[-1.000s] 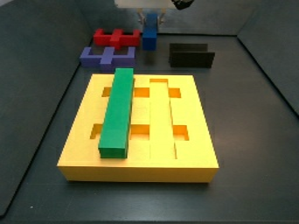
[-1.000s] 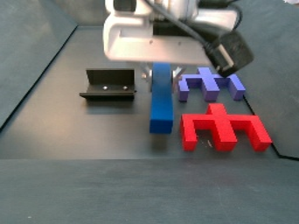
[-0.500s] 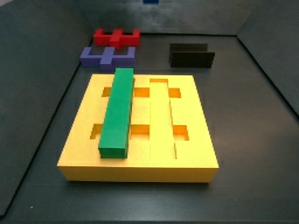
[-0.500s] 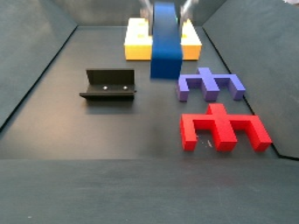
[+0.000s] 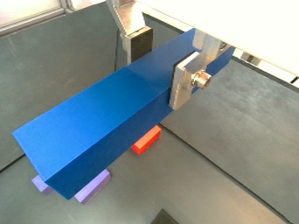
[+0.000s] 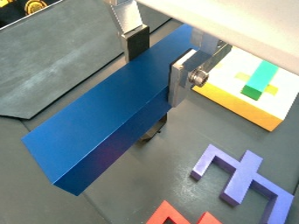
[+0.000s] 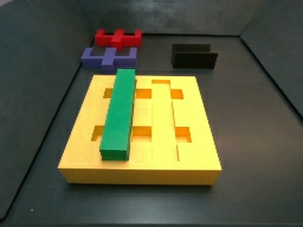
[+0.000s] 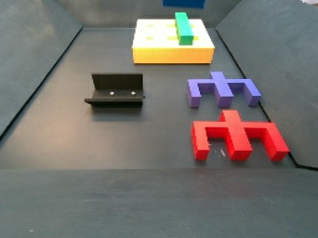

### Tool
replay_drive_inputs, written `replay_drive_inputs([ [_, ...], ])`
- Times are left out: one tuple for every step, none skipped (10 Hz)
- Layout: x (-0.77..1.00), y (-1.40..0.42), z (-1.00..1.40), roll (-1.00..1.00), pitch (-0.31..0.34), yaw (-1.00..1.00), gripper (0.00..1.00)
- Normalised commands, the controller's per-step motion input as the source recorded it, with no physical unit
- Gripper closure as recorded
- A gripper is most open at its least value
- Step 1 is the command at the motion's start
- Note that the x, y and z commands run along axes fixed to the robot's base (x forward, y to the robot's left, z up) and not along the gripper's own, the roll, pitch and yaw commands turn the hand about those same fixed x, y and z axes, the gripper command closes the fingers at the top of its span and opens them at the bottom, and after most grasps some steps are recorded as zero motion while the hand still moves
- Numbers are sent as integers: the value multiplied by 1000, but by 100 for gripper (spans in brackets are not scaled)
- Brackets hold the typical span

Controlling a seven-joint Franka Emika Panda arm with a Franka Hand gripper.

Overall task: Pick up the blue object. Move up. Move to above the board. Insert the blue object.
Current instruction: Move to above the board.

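My gripper (image 5: 163, 54) was clamped on the blue bar (image 5: 111, 118), which had risen clear out of one side view and almost out of the other. Lift done; the board (image 6: 251, 96) lay off to one side, next stop.

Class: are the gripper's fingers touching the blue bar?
Touching. In both wrist views the gripper fingers press flat against the blue object from both sides.

The claw (image 5: 163, 54) has flat silver finger plates (image 5: 187, 80), dark pads and a round screw
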Motion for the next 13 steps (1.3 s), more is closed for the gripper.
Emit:
replay_drive_inputs([
  [-66,-1400,174,-63,399,101,100],
  [-66,-1400,161,-36,362,101,100],
  [-66,-1400,167,8,267,76,100],
  [-62,-1400,164,-29,184,41,100],
  [-58,-1400,170,-26,134,29,100],
  [-58,-1400,182,8,85,19,100],
  [-51,-1400,185,-10,67,14,100],
  [-45,-1400,195,11,64,7,100],
  [-41,-1400,202,3,69,9,100],
  [-15,-1400,216,2,95,9,100],
  [27,-978,157,7,122,10,100],
  [70,-498,83,9,145,8,100],
  [72,-295,54,14,141,7,100],
])
